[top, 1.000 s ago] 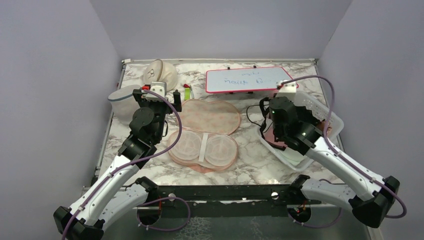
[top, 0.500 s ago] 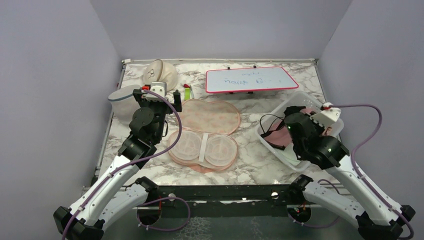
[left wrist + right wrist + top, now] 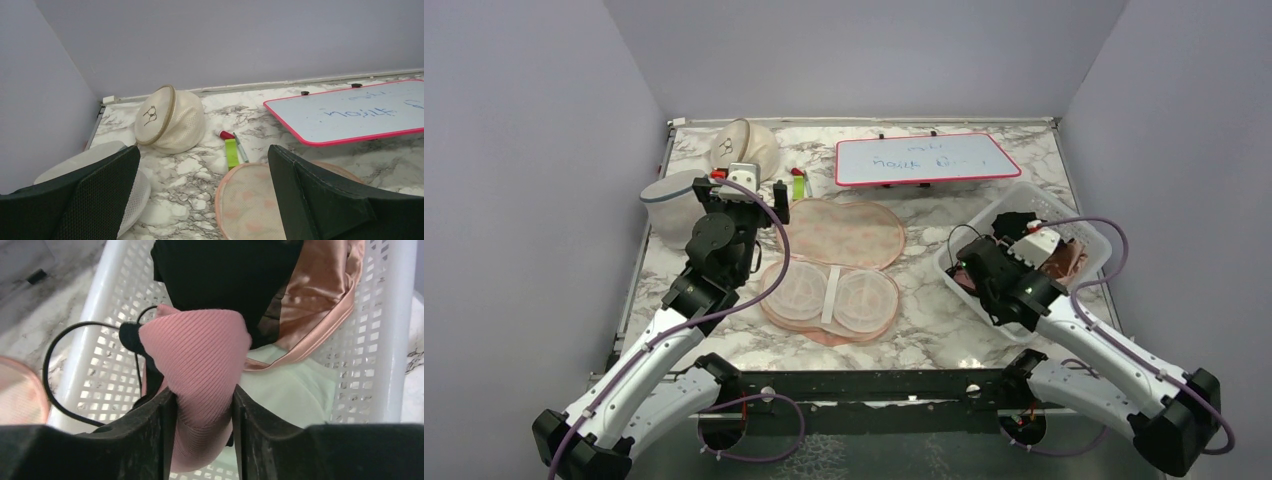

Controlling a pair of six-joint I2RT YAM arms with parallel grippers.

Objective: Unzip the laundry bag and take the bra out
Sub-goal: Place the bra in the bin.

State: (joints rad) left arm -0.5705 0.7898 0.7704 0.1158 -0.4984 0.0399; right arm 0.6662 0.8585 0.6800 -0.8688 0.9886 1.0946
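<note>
Surface (image 3: 944,322): marble. It carries the bag in the middle and a basket at the bag's 3 o'clock.

Laundry bag (image 3: 844,235): unzipped and spread flat as two lobed halves, one at 12 o'clock and one at 6. Its long axis runs 9 to 3. No bra shows in it.

Basket (image 3: 387,330): white and slotted, standing apart from the bag. Inside lie a black cloth (image 3: 220,270) and a brownish-pink garment (image 3: 320,305).

Bra (image 3: 200,355): out of the bag and over the basket's near-left end. The pale pink ribbed cup bulges past the fingertips, and a black strap loops out toward 9 o'clock.

Right pincer (image 3: 202,395): opening around the bra's cup.

Left pincer (image 3: 204,150): released and holding nothing, its jaws wide apart. It hovers over the bag's 9 o'clock end.

Deciding relation: the bra sits inside the right pincer with the basket floor straight beneath it. The bag lies at the right pincer's 9 o'clock, well apart. The right arm is the only arm near the bra, since the left is across the bag.

Judgement: removal looks all but done. Letting go in place should suffice, with no sideways travel. The trailing strap could catch on the basket wall.
</note>
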